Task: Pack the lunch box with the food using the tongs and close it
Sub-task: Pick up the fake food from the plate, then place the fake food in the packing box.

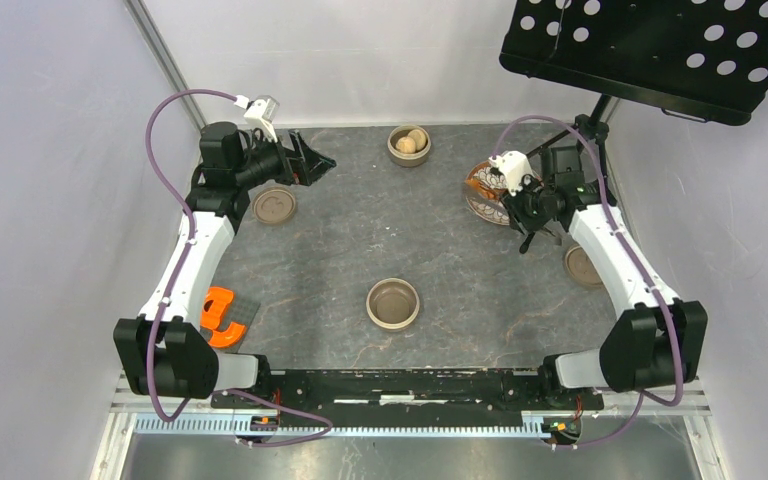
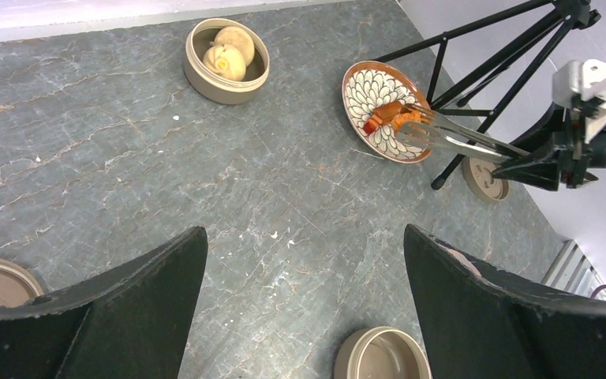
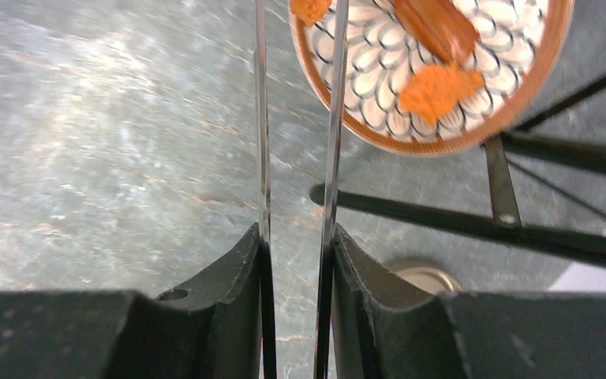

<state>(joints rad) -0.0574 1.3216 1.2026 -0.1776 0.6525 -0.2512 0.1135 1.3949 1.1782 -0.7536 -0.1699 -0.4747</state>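
Note:
My right gripper [image 1: 530, 206] [image 3: 296, 237] is shut on the tongs [image 3: 335, 118], pressing the two thin arms toward each other. The tongs [image 2: 459, 139] reach over the patterned plate [image 1: 479, 192], and an orange crumbed chunk [image 3: 311, 8] sits between their tips. More food lies on the plate: another orange chunk [image 3: 439, 88] and a brown piece [image 3: 439, 28]. Two pale buns [image 2: 226, 57] sit in a tan lunch box bowl [image 1: 408, 146] at the back. An empty tan bowl [image 1: 393, 304] stands at the front centre. My left gripper [image 1: 316, 160] [image 2: 304, 237] hangs open and empty above the table's left.
A tan lid [image 1: 274, 206] lies under the left arm, another [image 1: 582, 266] by the right arm. An orange-and-grey object [image 1: 223, 314] lies at the front left. A black stand's legs [image 2: 489, 47] spread behind the plate. White walls close in the table.

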